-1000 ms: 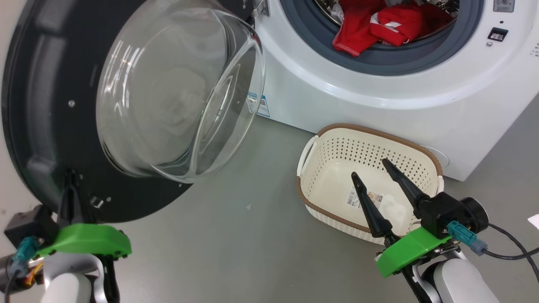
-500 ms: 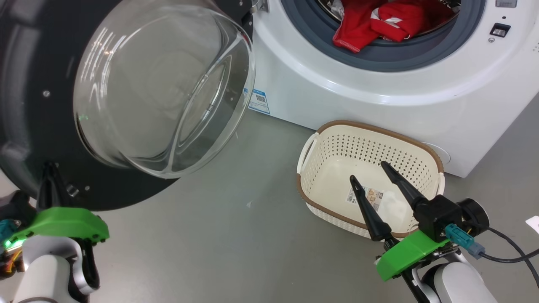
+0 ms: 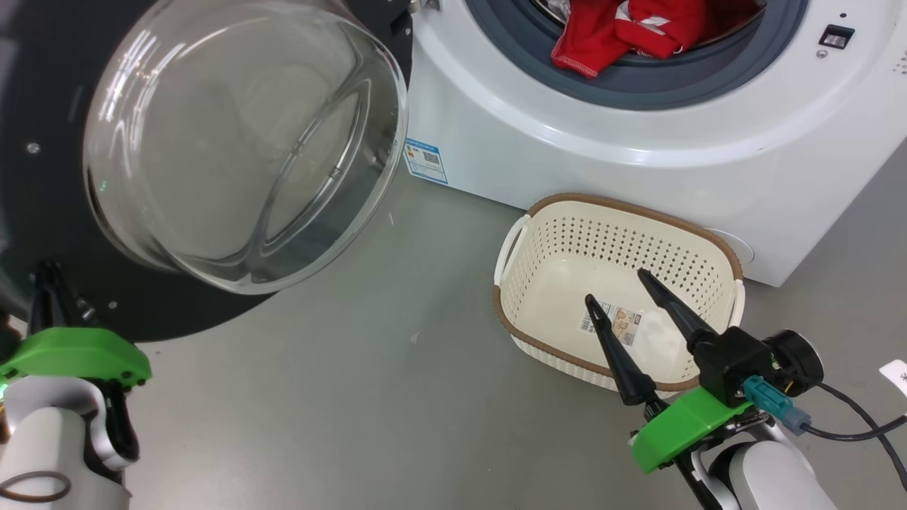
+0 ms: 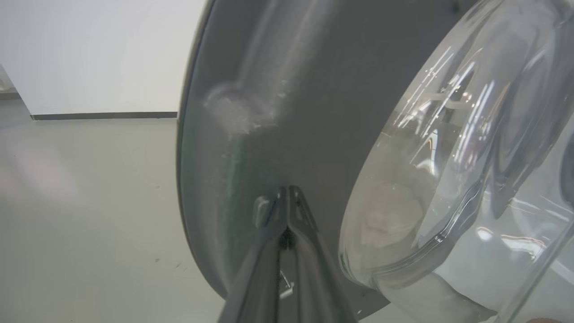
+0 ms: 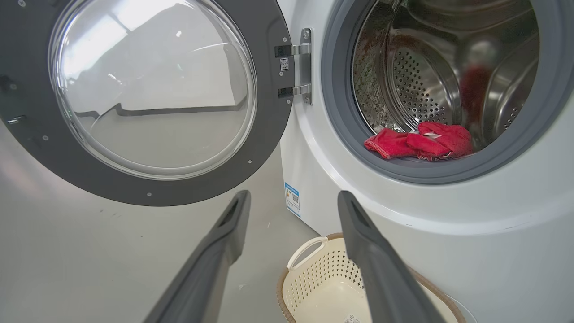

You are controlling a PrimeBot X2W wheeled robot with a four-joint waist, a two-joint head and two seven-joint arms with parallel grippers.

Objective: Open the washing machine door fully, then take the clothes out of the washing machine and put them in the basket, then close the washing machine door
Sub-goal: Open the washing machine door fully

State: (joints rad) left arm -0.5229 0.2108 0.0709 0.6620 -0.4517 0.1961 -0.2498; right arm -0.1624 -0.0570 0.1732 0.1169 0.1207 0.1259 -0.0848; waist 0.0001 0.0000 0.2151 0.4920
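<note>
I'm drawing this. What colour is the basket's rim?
Brown; the basket rim shows best in the head view.

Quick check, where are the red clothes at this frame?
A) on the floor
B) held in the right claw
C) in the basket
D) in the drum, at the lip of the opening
D: the clothes lie at the front of the drum of the washing machine, on the grey seal; the basket has no clothes in it and the right claw is open above it, holding nothing.
</note>
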